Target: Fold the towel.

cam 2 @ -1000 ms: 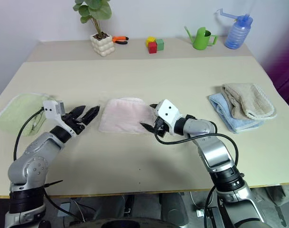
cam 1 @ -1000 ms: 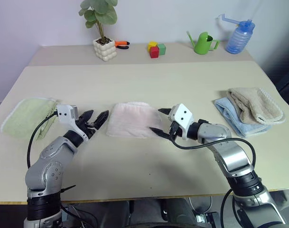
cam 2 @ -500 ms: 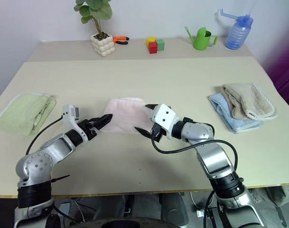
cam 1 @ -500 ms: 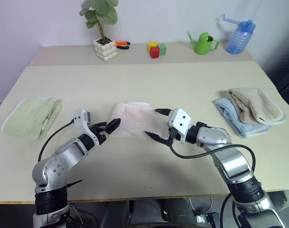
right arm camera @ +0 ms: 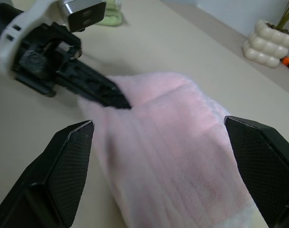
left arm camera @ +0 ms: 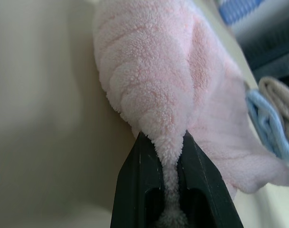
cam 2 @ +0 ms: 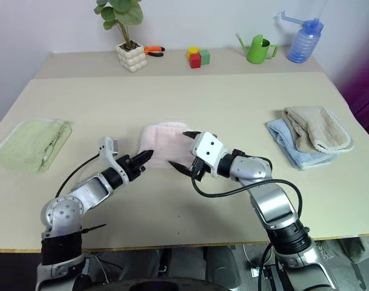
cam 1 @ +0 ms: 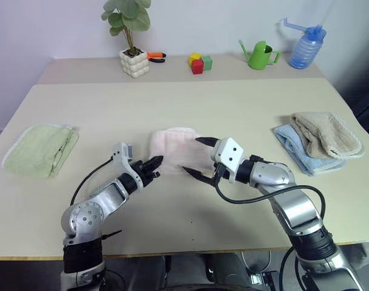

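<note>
The left gripper (cam 1: 155, 165) pinches the nine o'clock edge of the pale pink towel (cam 1: 177, 148), which lies mid-table. At its three o'clock side, the right gripper (cam 1: 197, 156) hovers with fingers spread wide. Soft, light and floppy, the terry should sag when lifted, so corners or hems look like the best hold.

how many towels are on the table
4. A pink towel in the middle, a green towel at the robot's left, and a beige towel lying partly on a light blue towel at its right. None seems hidden.
</note>
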You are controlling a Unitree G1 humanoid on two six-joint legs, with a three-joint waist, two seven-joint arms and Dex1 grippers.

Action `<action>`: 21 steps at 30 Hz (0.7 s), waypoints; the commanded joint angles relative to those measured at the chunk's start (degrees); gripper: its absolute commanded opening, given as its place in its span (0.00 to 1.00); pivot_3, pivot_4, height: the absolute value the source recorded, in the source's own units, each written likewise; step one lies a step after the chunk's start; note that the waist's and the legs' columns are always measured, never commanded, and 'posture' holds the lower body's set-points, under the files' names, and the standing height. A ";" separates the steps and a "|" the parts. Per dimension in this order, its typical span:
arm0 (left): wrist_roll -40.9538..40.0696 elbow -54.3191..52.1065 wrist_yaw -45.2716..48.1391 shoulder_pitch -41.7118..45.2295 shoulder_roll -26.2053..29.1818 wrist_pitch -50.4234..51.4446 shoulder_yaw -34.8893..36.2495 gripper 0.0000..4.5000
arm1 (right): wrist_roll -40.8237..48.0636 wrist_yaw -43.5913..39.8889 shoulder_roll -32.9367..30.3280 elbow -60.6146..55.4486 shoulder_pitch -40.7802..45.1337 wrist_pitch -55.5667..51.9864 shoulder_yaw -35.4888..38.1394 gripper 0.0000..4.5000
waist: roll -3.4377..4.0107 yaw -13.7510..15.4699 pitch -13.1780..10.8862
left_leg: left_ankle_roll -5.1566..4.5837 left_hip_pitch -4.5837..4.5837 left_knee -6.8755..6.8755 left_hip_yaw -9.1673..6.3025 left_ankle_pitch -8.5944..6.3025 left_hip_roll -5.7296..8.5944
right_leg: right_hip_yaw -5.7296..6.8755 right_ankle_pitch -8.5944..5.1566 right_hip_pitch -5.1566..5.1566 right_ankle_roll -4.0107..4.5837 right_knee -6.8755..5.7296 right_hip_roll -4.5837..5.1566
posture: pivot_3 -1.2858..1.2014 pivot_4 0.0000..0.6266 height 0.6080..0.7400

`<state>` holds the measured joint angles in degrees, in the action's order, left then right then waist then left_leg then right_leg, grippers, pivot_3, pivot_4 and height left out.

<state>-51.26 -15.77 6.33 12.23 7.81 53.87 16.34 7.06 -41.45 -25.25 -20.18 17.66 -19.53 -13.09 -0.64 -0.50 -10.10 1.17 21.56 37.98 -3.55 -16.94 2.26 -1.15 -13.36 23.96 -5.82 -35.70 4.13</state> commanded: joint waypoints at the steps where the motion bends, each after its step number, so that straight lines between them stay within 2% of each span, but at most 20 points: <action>1: 2.67 1.68 -5.79 8.76 1.08 -11.81 8.96 0.01 | 0.80 0.50 0.29 -1.45 1.58 0.39 1.22 1.00 | -0.05 0.05 -0.03 | 0.02 0.01 0.00 -0.01 0.01 0.00 | 0.00 0.00 0.01 0.00 -0.01 0.00 | 0.52 0.24 0.92; 6: 4.75 9.03 -12.56 17.80 7.88 -25.47 22.78 0.01 | 0.67 0.28 -0.40 -1.05 0.89 1.15 1.29 1.00 | -0.06 -0.51 -0.03 | 0.08 0.00 -0.05 0.05 0.05 -0.05 | -0.07 0.02 0.11 0.03 -0.01 -0.10 | 0.52 0.24 0.92; 11: 6.80 14.39 -16.63 14.49 12.00 -28.73 28.67 0.01 | 0.60 0.43 -0.40 -0.89 0.68 1.42 1.10 1.00 | -0.08 -0.04 -0.02 | 0.32 0.20 -0.08 0.07 0.17 0.00 | -0.10 0.02 0.34 0.01 0.00 -0.04 | 0.52 0.24 0.92; 19: 2.54 8.82 -22.36 3.15 3.35 -30.76 32.71 0.01 | 0.22 0.05 -1.05 0.60 0.33 2.76 1.23 1.00 | -0.43 0.96 0.10 | 0.07 0.33 0.06 -0.02 0.03 0.04 | 0.00 0.08 0.33 -0.07 0.00 0.05 | 0.52 0.24 0.92; 21: 1.31 6.94 -22.27 0.76 1.52 -31.03 32.41 0.17 | 0.31 -0.34 -1.21 1.03 0.42 2.98 1.16 1.00 | -0.43 1.06 0.10 | 0.08 0.33 0.06 -0.02 0.02 0.03 | 0.00 0.08 0.33 -0.06 -0.01 0.05 | 0.52 0.24 0.92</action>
<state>-48.49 -5.39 -15.67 13.84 9.42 24.14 48.08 7.06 -41.48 -26.01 -18.40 17.90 -18.05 -12.76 -1.07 0.56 -10.00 1.25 21.88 38.04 -3.57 -16.91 2.28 -1.15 -13.28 24.29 -5.88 -35.71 4.18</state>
